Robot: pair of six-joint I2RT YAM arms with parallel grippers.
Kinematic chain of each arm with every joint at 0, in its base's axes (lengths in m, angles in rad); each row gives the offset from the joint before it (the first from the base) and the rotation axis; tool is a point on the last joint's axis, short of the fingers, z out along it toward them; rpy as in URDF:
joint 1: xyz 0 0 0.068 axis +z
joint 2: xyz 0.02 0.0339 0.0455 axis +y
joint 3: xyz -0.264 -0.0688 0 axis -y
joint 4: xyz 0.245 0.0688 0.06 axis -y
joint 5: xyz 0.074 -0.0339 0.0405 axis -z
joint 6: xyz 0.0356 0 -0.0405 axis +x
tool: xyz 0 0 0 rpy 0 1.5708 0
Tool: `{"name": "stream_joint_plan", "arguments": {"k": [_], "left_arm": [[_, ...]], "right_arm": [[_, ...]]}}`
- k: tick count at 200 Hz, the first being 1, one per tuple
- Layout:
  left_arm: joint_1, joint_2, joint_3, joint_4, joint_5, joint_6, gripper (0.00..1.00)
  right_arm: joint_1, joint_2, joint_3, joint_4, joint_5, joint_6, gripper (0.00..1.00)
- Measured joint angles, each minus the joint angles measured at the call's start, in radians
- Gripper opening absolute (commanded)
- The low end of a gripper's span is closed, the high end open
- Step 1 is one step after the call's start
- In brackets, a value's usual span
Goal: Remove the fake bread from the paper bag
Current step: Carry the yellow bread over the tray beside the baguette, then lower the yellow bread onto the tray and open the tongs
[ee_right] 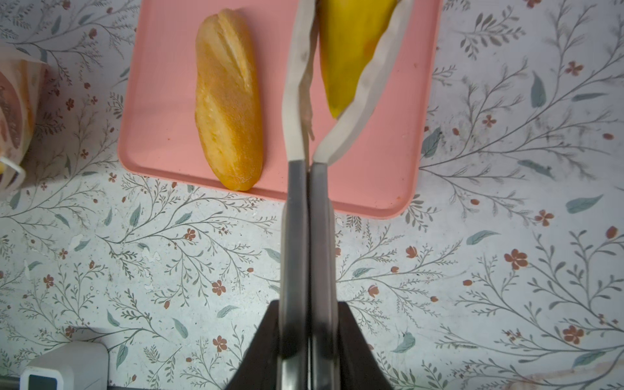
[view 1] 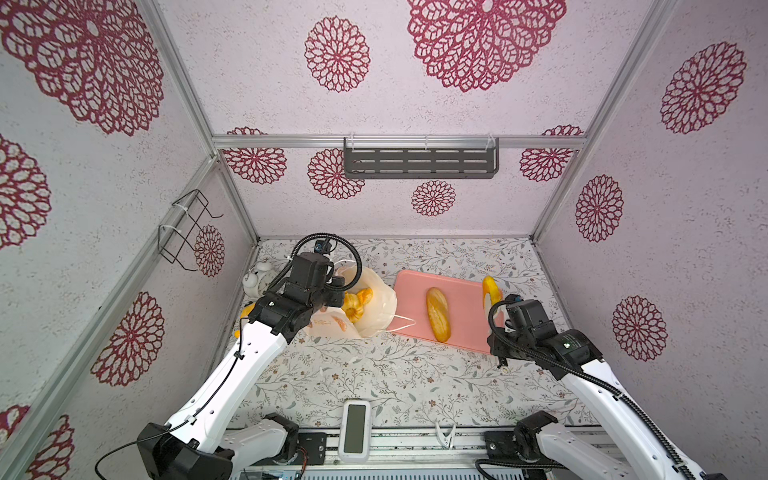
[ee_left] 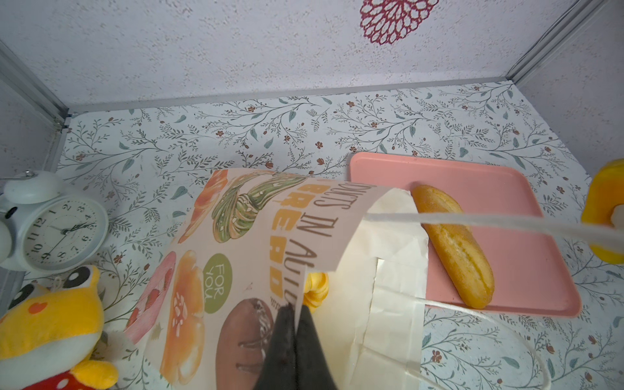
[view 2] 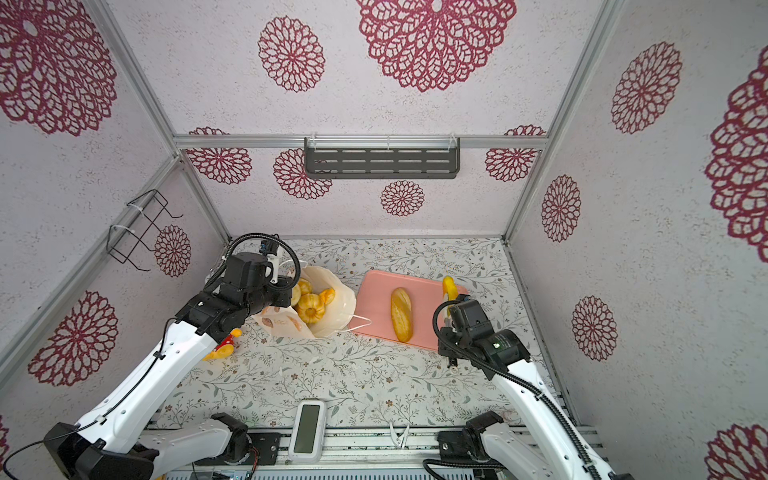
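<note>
Currently bagged: glossy golden fluted toy buns (view 2: 309, 305) are sitting in the cream printed paper bag (ee_left: 236, 270); golden toy baguette (view 1: 437, 308) is lying on the flat pink tray (view 1: 465, 324)
Left gripper (ee_left: 294, 324): clamping the bag's rim
Right gripper (ee_right: 309, 314): squeezing white-tipped metal tongs (ee_right: 297, 209) around a yellow toy roll (ee_right: 351, 50) over the tray
Risk: roll slipping from the tongs; rim tearing under pull

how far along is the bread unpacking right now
Done: the baguette lies on the pink tray. In hand: the right tool is shut on a yellow bread piece at the tray, while the left tool pinches the paper bag at its rim. Left: several golden buns sit in the bag.
</note>
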Motion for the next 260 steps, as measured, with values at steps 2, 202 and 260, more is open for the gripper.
{"name": "stream_joint_plan", "arguments": {"k": [2, 202, 260], "left_arm": [[0.000, 0.000, -0.001, 0.001, 0.000, 0.000, 0.00], [0.000, 0.000, -0.029, 0.042, 0.019, 0.003, 0.00], [0.000, 0.000, -0.038, 0.050, 0.021, 0.004, 0.00]], "right_arm": [[-0.001, 0.002, -0.005, 0.002, -0.002, 0.001, 0.09], [-0.114, 0.105, -0.151, 0.176, -0.063, 0.016, 0.42], [-0.115, 0.102, -0.159, 0.175, -0.063, 0.016, 0.48]]}}
